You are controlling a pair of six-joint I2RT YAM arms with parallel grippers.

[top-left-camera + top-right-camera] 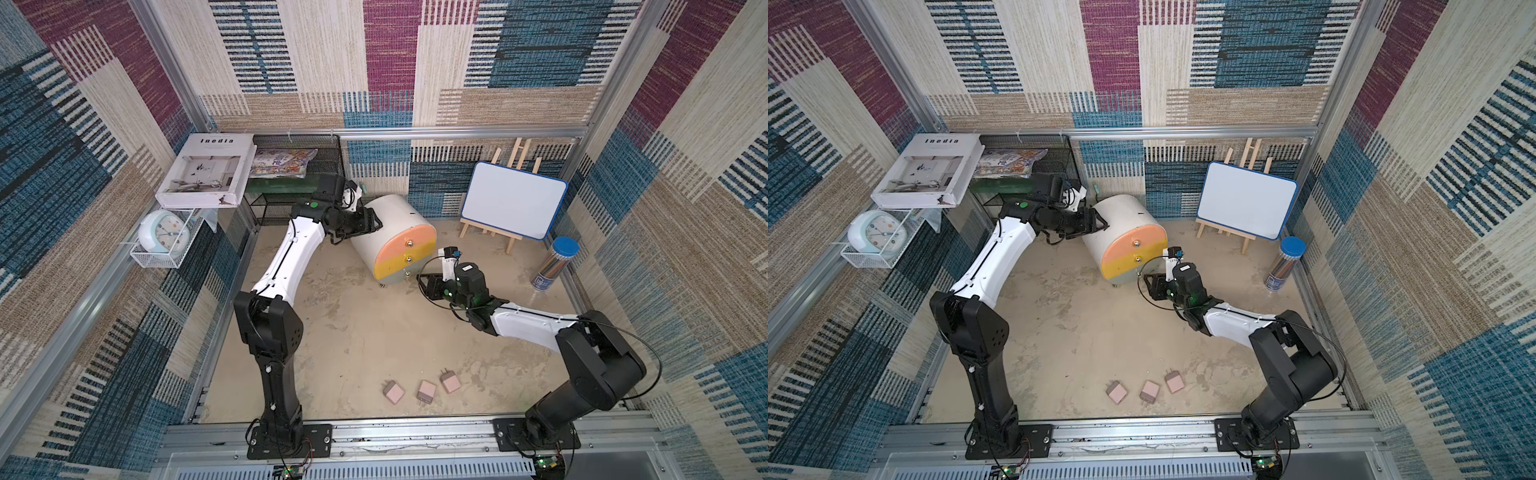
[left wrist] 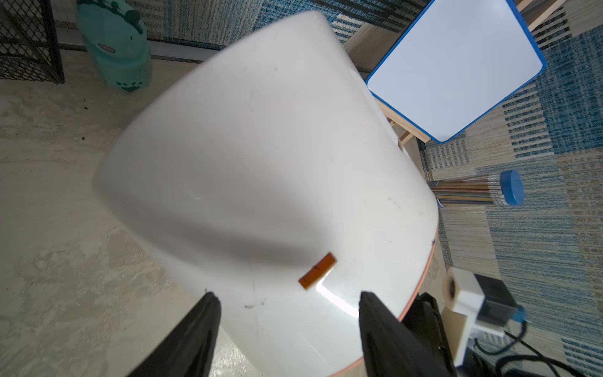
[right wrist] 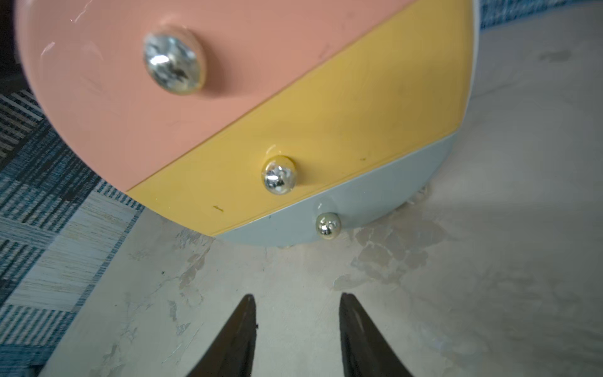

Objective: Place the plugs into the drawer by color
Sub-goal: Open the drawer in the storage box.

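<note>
Three dusty pink cube plugs (image 1: 427, 390) lie at the surface's front, well apart from the white barrel-shaped drawer cabinet (image 1: 395, 220).
Left end effector (image 2: 287, 293), jaws partly apart and holding nothing, rests against the cabinet's curved side, likely bracing it; right end effector (image 3: 296, 295), narrow and empty, faces the shut grey bottom drawer's small metal knob (image 3: 328, 226), near but not touching, apparently lining up a pull to open it.
</note>
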